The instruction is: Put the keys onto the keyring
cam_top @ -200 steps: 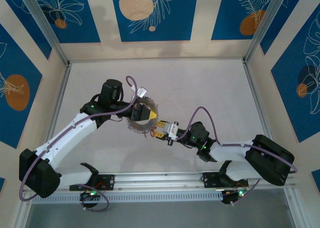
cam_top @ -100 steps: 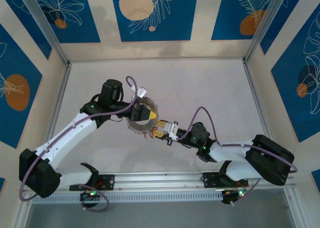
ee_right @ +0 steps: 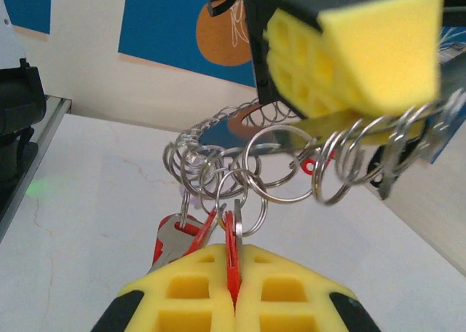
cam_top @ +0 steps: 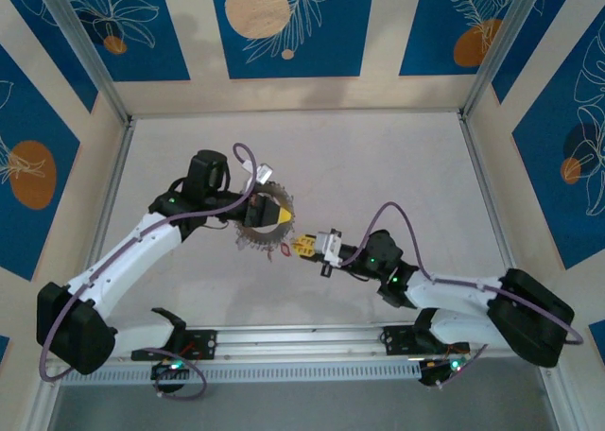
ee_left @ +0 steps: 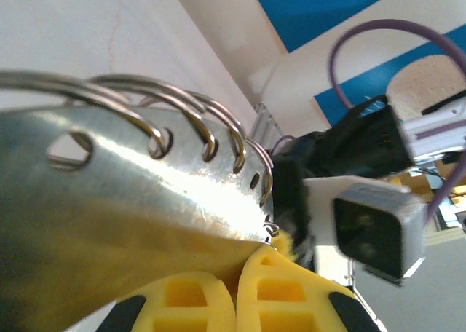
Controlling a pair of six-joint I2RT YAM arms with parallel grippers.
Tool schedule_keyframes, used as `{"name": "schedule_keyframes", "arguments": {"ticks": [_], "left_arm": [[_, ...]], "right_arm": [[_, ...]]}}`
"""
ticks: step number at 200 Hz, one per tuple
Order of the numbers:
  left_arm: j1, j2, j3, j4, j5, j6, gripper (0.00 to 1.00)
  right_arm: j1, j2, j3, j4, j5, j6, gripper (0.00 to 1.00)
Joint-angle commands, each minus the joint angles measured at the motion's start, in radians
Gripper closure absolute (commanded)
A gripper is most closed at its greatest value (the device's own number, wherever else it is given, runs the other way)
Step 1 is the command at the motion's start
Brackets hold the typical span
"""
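Note:
The keyring (cam_top: 251, 231), a silvery metal disc with many small split rings around its rim, hangs above the table's middle. My left gripper (cam_top: 280, 216) is shut on its edge; up close the yellow pads (ee_left: 273, 288) pinch the perforated plate of the keyring (ee_left: 145, 194). My right gripper (cam_top: 302, 246) sits just right of the ring. It is shut on a thin red key (ee_right: 232, 248) hanging from one split ring. A second red key (ee_right: 173, 239) with a white window dangles to its left. The keyring (ee_right: 277, 153) and the left fingers (ee_right: 357, 48) are above.
The white tabletop (cam_top: 378, 166) is bordered by metal rails and blue-patterned walls. The right arm's wrist camera (ee_left: 378, 226) is close beside the ring. The right arm's elbow (cam_top: 388, 261) lies low toward the near right, a purple cable arching over it.
The right gripper has shut on the red key and its arm has stretched further right. The left gripper and ring have shifted slightly up and left.

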Motion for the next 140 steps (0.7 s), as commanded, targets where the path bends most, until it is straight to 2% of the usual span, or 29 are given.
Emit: {"name": "schedule_keyframes", "arguments": {"ticks": [1, 36, 56, 84, 106, 123, 140], "left_arm": [[0.016, -0.007, -0.037, 0.059, -0.025, 0.023, 1.0], [0.024, 0.019, -0.11, 0.247, -0.052, -0.114, 0.99], [0.024, 0.03, -0.168, 0.381, -0.075, -0.209, 0.98], [0.024, 0.056, -0.233, 0.477, -0.117, -0.276, 0.95], [0.024, 0.066, -0.309, 0.581, -0.166, -0.335, 0.88], [0.023, 0.079, -0.344, 0.641, -0.186, -0.376, 0.79], [0.023, 0.078, -0.354, 0.635, -0.199, -0.384, 0.68]], "right_arm": [[-0.02, -0.105, 0.016, -0.194, 0.003, 0.0, 1.0], [-0.047, -0.219, 0.048, -0.367, 0.01, 0.038, 1.0], [-0.053, -0.239, 0.076, -0.443, 0.024, 0.039, 1.0], [-0.063, -0.245, 0.142, -0.578, 0.063, 0.024, 1.0], [-0.078, -0.236, 0.235, -0.747, 0.079, -0.02, 1.0], [-0.084, -0.218, 0.293, -0.836, 0.109, -0.062, 1.0], [-0.086, -0.188, 0.35, -0.912, 0.137, -0.117, 1.0]]}}
